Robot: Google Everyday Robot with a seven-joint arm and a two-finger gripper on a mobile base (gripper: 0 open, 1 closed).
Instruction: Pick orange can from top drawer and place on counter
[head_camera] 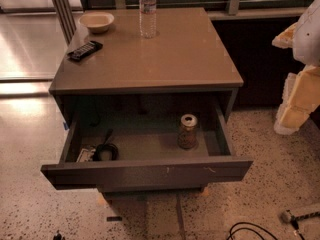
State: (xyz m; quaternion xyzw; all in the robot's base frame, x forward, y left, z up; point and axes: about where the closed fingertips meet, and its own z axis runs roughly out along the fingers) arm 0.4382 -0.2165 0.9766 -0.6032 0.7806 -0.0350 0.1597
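**Task barely begun: orange can (pixel 188 131) stands in the open top drawer (pixel 150 173), not yet grasped.**

We find the can upright on the drawer's floor, right of the drawer's centre, with nothing touching it. The counter (pixel 190 54), directly above the drawer, bears no can. The pale form beyond the drawer's right side, well apart from it, is probably the gripper (pixel 295 101). The frame edge cuts it off, but it is spread. In our judgement the reach, grasp, lift and placing all remain.
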